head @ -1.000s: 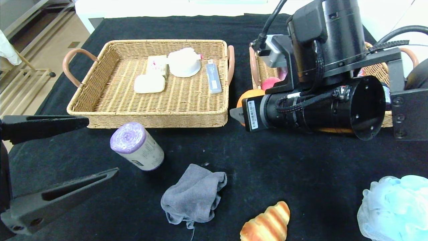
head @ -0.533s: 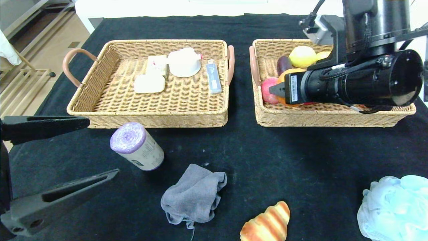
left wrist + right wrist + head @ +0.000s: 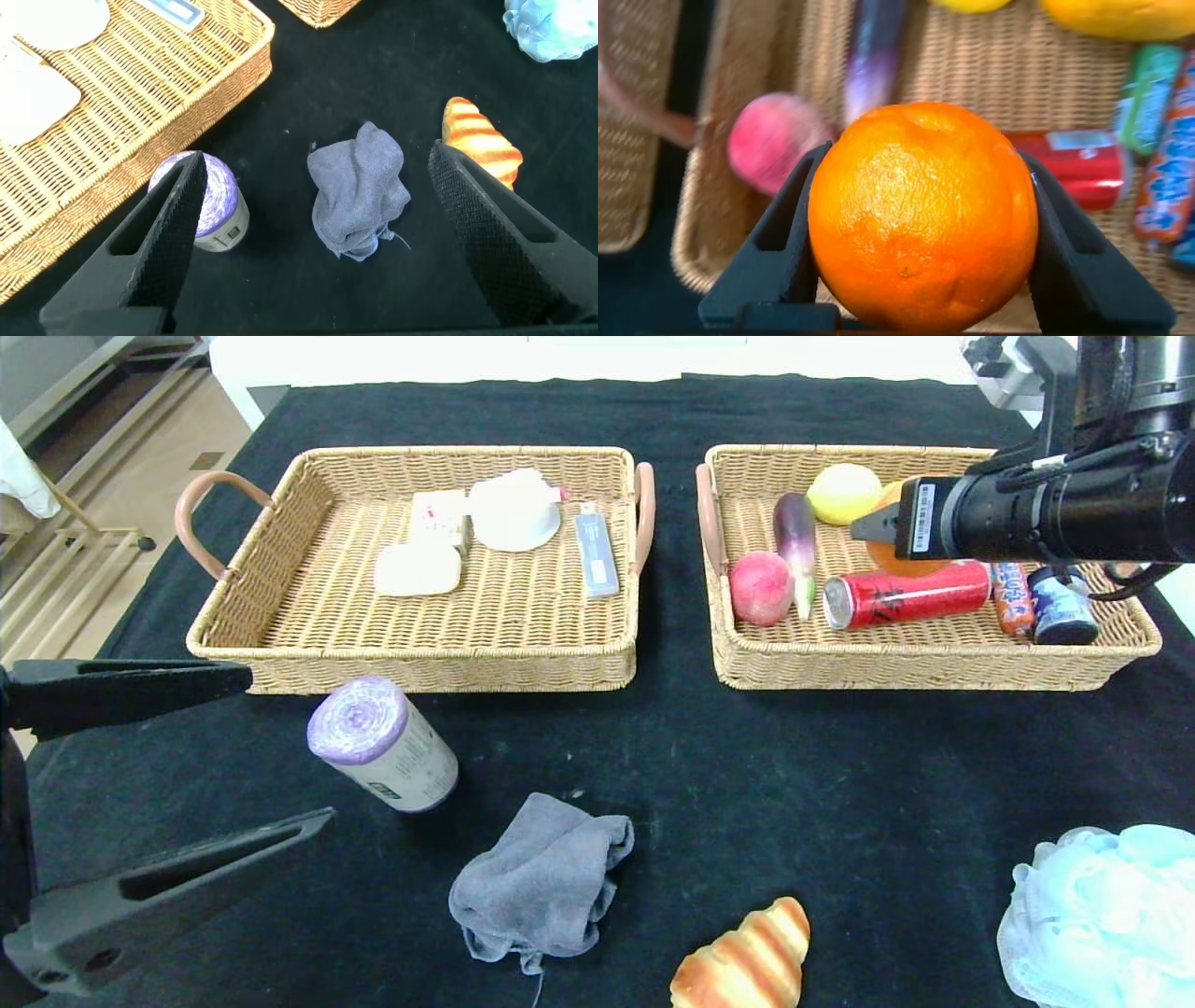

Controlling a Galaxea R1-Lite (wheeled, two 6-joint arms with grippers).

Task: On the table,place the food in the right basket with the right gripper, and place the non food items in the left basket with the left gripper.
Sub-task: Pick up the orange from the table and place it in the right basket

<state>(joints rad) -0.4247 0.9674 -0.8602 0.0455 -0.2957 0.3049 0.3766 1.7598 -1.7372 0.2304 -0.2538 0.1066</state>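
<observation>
The right gripper (image 3: 924, 233) has swung right from the baskets' gap and now hangs over the right wicker basket (image 3: 934, 667), clamping the round orange (image 3: 923, 215). The left gripper (image 3: 318, 243) hovers wide open, empty, near-left above the crumpled grey cloth (image 3: 360, 201).

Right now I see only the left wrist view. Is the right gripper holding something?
Observer: Yes. The right gripper is shut on an orange, above the right basket.
Operator: Is there any food inside that basket?
Observer: Yes. A red can lies on its side there, with a peach and an eggplant next to it.
</observation>
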